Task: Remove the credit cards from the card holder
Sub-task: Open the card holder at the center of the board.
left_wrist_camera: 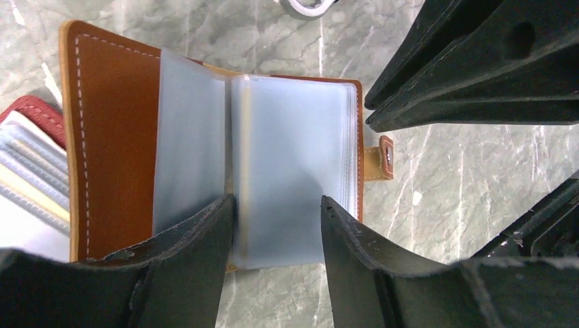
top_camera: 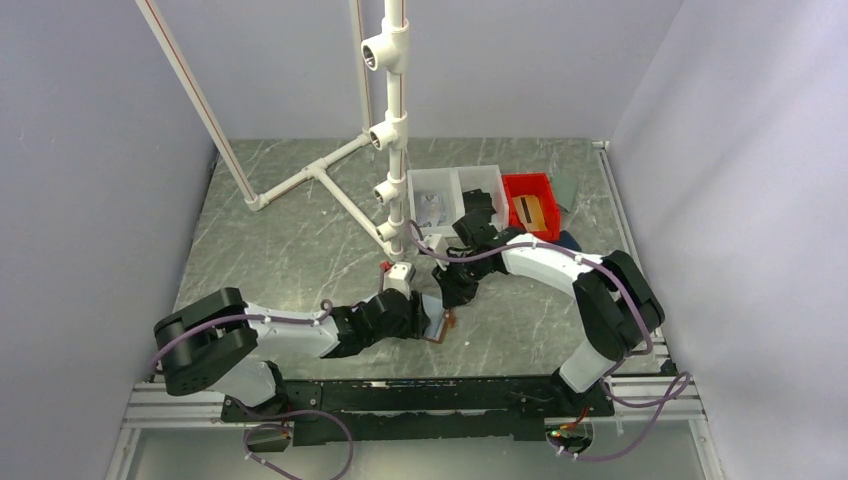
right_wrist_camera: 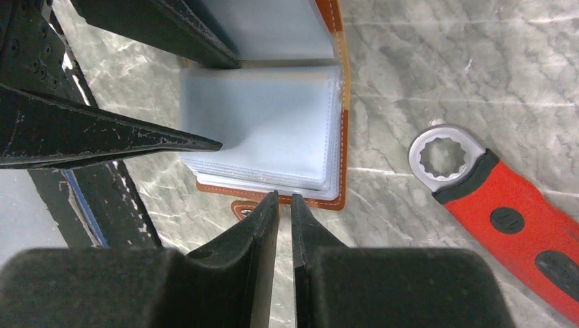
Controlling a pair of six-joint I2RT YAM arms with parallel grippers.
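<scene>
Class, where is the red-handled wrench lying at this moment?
In the right wrist view, the red-handled wrench lies on the marble table, right of the open card holder and apart from it, its ring end toward the holder.

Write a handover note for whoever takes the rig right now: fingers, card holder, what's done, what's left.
Left gripper: fingers apart, straddling a clear sleeve of the card holder; no clamp visible.
Right gripper: fingers nearly together at the holder's edge by the snap tab, nothing visibly between them.
Holder lies open on the table between the arms, sleeves fanned.
Done: holder opened.
Left: no card seen outside yet; pull them from the sleeves.
</scene>
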